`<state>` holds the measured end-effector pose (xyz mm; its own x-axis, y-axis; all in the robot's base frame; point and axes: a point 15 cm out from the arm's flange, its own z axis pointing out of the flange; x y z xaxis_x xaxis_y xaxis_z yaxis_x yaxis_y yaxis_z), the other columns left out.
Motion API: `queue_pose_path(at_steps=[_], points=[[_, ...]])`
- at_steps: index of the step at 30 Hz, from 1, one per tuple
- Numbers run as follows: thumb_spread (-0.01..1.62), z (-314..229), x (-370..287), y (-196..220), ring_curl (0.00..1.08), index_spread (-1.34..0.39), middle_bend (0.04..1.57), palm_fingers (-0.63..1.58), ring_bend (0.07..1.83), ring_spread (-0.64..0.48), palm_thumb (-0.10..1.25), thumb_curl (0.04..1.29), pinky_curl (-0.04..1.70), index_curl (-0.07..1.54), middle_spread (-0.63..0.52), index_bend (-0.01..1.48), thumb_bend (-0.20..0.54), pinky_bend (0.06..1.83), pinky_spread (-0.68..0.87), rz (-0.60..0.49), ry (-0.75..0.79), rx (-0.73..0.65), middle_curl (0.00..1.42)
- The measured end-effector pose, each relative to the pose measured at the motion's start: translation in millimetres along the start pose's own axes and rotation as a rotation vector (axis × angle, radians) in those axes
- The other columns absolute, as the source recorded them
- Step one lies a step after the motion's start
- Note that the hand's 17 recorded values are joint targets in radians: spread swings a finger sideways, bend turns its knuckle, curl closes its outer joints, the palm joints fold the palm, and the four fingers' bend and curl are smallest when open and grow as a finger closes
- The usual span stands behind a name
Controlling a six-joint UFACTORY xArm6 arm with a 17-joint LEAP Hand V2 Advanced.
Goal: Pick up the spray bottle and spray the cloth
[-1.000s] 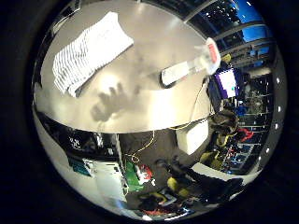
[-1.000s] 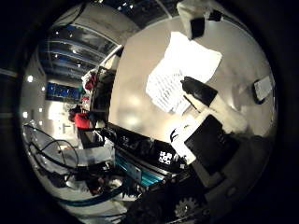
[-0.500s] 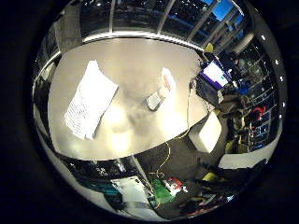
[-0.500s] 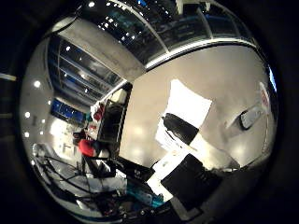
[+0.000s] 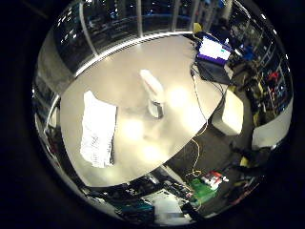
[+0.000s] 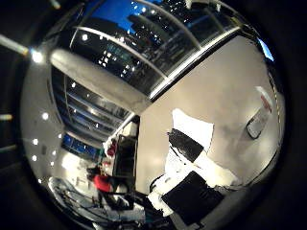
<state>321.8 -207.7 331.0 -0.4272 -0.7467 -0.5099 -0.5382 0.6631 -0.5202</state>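
1. A grey table (image 5: 124,81) stands in a glass-walled room at night.
2. Nearest, my hand (image 6: 192,191) shows only white and black parts; it holds nothing, and I cannot tell its spread.
3. The cloth (image 5: 97,129) lies flat, ready for spraying.
4. The spray bottle (image 5: 153,93) stands upright, well apart from the cloth, not yet picked up.
5. A laptop (image 5: 212,57) sits at the far edge.
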Motion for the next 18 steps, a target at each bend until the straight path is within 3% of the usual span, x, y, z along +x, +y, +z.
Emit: queue_pose_path(at_steps=[8,18], points=[[1.05,-5.1,88.6,15.1,0.27,-0.14,0.21,0.11,0.31,0.22,0.72,0.36,0.29,0.27,0.22,0.15,-0.022,0.44,0.43,0.218,-0.015,0.009,0.35],[1.06,11.6,125.2,68.8,0.27,-0.12,0.20,0.10,0.32,0.22,0.73,0.37,0.29,0.27,0.22,0.15,-0.022,0.43,0.43,0.297,-0.067,0.015,0.35]])
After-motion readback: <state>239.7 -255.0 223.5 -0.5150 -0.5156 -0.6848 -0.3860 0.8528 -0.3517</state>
